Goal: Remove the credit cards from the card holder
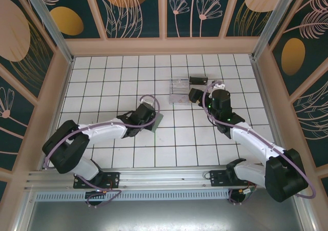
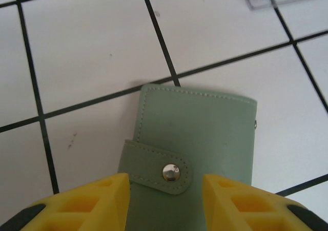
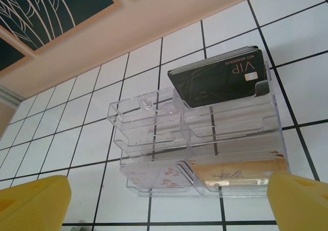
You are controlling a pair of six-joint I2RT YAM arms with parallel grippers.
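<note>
White tiled table (image 1: 102, 87), floral walls (image 1: 133, 11) around. Card holder (image 2: 197, 133) flat, snapped shut near table centre, beneath left claw (image 2: 165, 190), fingers parted astride its strap (image 2: 154, 162); grip impossible to tell. Right claw (image 3: 166, 205) released, spread wide, facing clear tray (image 3: 148, 133) at holder's 1 o'clock.
</note>
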